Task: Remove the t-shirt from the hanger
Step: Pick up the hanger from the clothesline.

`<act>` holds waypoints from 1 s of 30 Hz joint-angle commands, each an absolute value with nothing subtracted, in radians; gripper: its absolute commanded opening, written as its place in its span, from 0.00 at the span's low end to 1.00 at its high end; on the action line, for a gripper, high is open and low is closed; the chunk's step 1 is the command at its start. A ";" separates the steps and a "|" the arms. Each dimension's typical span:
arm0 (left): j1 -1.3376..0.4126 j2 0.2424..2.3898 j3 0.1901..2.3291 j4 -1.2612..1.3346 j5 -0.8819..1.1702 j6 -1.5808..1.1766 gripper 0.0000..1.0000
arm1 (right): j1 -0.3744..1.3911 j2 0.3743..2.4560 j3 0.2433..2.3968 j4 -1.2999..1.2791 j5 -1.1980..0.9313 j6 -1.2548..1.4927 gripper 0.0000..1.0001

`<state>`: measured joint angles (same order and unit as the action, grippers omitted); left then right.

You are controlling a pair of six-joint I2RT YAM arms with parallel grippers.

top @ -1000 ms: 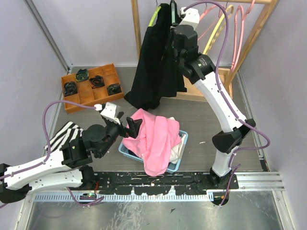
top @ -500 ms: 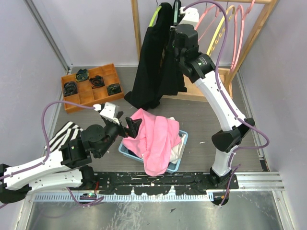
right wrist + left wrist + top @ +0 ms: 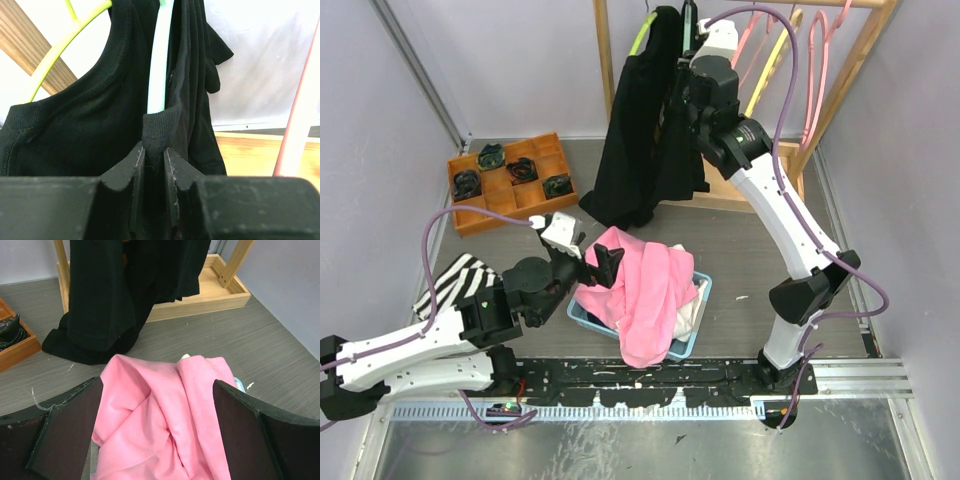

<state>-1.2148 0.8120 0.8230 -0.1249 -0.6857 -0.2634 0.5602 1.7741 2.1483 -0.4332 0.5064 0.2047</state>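
Collar (image 3: 160, 125) of one black t-shirt (image 3: 85, 130) sits pinched in right pincer (image 3: 154, 149); left pincer (image 3: 157, 412) spread.

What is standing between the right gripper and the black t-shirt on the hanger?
Nothing visible does. The right gripper is shut on the black t-shirt at its ribbed collar, directly beneath the hanger arm that runs through the neck opening.

Bench (image 3: 740, 240): grey, wood-grain.
Rear left: orange tray (image 3: 460, 222), compartmented (dark small items (image 3: 522, 170) in back cells).
Left side: striped cloth (image 3: 455, 278), black-and-white, lying flat.
Centre front: blue basket (image 3: 704, 288), pink cloth (image 3: 645, 290) heaped over rim.
Rear: wooden rack base (image 3: 750, 197); hem of black t-shirt (image 3: 620, 205) pooled on bench just beside it.
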 commanded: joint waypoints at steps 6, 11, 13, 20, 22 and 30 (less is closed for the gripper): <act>-1.213 0.817 0.860 -0.084 -0.677 -0.267 0.98 | 0.552 1.687 2.153 -0.308 0.490 0.169 0.01; -1.212 0.824 0.864 -0.080 -0.672 -0.265 0.98 | 0.554 1.671 2.138 -0.293 0.485 0.163 0.01; -1.212 0.827 0.862 -0.077 -0.671 -0.266 0.98 | 0.554 1.665 2.132 -0.286 0.485 0.159 0.01; -1.212 0.840 0.868 -0.062 -0.664 -0.262 0.98 | 0.553 1.623 2.088 -0.254 0.467 0.155 0.01; -1.212 0.849 0.875 -0.062 -0.660 -0.259 0.98 | 0.553 1.606 2.071 -0.242 0.462 0.156 0.01; -1.212 0.865 0.880 -0.058 -0.654 -0.265 0.98 | 0.554 1.532 2.002 -0.198 0.440 0.154 0.01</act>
<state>-1.2144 0.8646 0.8429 -0.1051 -0.6594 -0.2623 0.5541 1.6299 1.9984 -0.3599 0.4599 0.1692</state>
